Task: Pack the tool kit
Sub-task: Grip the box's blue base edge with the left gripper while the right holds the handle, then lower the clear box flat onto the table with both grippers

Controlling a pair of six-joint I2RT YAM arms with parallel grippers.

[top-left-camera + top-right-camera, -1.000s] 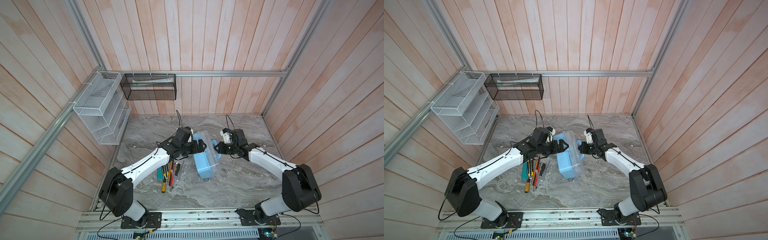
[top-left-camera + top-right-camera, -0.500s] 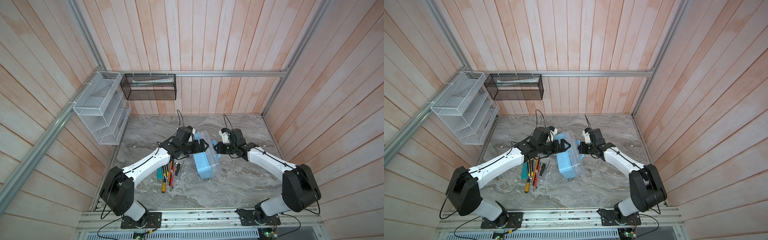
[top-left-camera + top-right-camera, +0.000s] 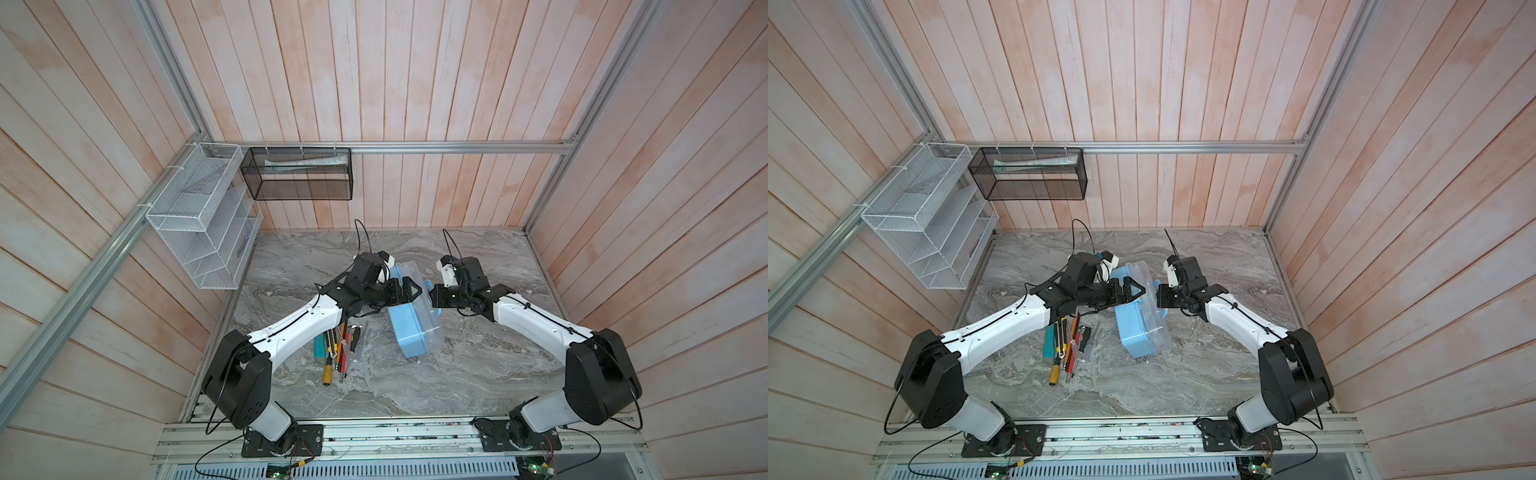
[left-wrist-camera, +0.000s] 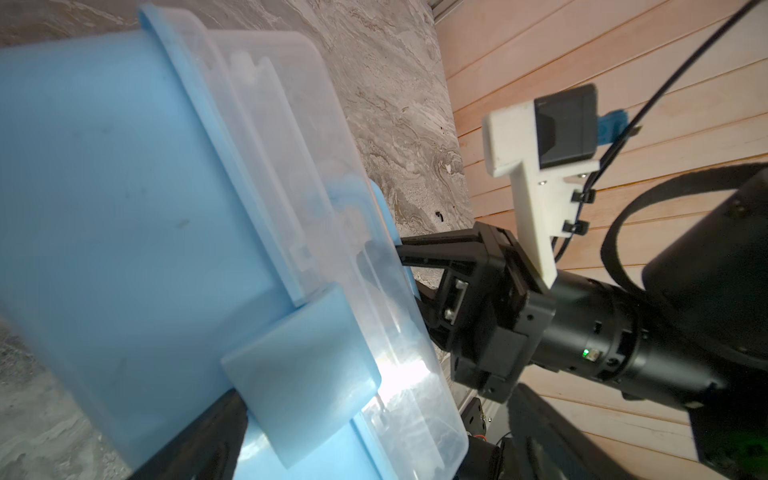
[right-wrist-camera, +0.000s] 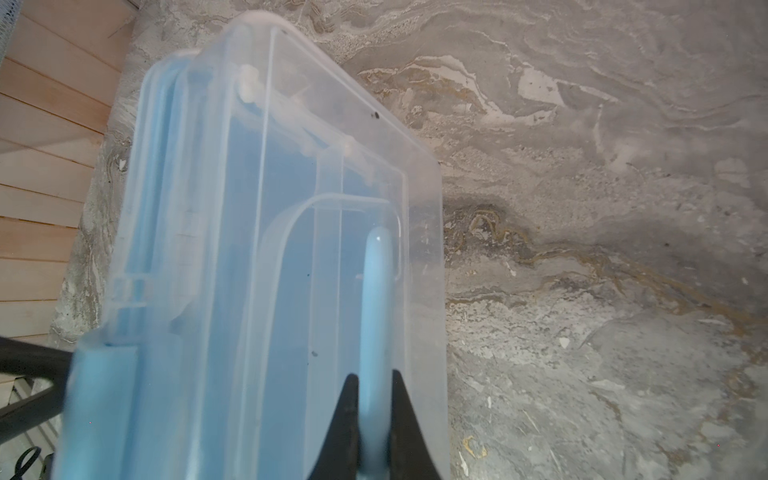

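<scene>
The tool kit (image 3: 411, 332) (image 3: 1136, 332), a pale-blue case with a clear lid, stands tilted on edge mid-table, with the lid facing right. My right gripper (image 5: 372, 395) (image 3: 432, 293) is shut on its blue loop handle (image 5: 376, 291) at the lid side. My left gripper (image 3: 409, 289) (image 3: 1133, 291) is open and straddles the case's upper end. In the left wrist view the blue wall (image 4: 124, 208) and a blue latch (image 4: 299, 365) fill the space between my left jaws. The right gripper (image 4: 399, 253) shows beyond the lid.
A pile of loose tools (image 3: 338, 345), screwdrivers and a knife among them, lies left of the case under my left forearm. A white wire rack (image 3: 203, 216) and a black mesh basket (image 3: 297, 174) hang on the back-left walls. Wooden walls enclose the marble table (image 3: 478, 374).
My left gripper has edged slightly to the right over the case's upper end. My right gripper has only turned a little in place. The case stays where it was.
</scene>
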